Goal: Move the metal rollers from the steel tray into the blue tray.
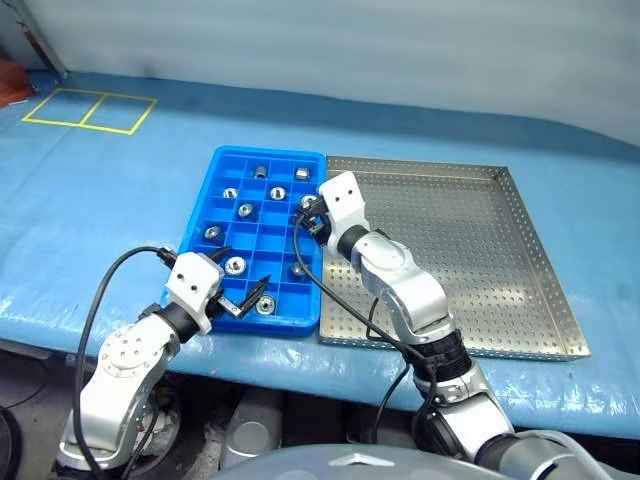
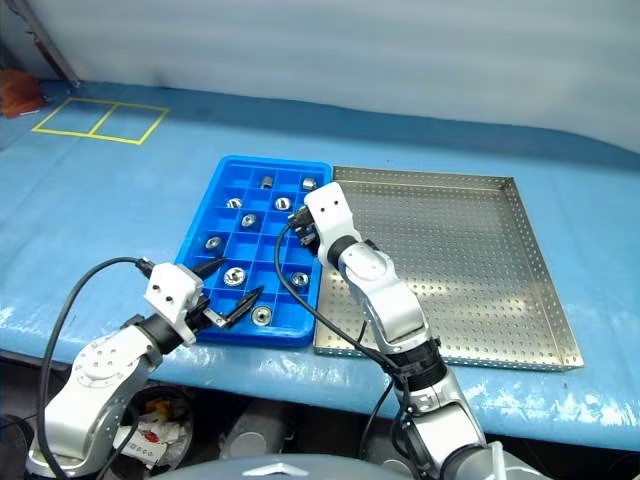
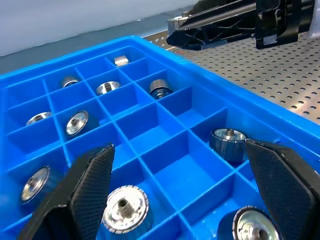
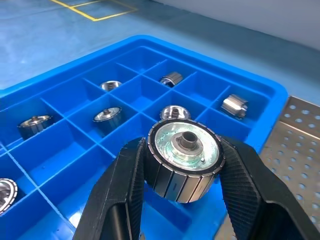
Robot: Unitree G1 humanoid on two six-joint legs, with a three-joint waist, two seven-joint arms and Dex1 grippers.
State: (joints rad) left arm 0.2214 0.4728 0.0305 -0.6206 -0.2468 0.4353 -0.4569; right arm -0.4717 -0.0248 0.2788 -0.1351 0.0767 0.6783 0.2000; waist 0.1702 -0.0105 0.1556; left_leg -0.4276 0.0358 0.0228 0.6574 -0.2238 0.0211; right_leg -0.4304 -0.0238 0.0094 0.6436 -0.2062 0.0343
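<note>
Rollers (image 1: 237, 265) mostly done: about ten sit in blue tray (image 1: 224, 163) compartments at frame centre-left, steel tray (image 1: 520, 270) at centre-right looks bare. Last one (image 4: 183, 160) is clamped in right gripper (image 4: 182, 172) over the blue tray's right edge, still to drop. Left gripper (image 1: 242, 283) hangs spread wide over the tray's lower-left cells, well apart from the right; yellow tape square (image 1: 88, 109) at upper left is irrelevant.

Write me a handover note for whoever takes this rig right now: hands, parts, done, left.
Right hand: shut on a metal roller, held above the blue tray, at its edge beside the steel tray.
Left hand: open, holding nothing, at the blue tray's near edge.
Done: about ten metal rollers sit in compartments; the steel tray looks cleared.
Left: drop the held roller into a free compartment.
</note>
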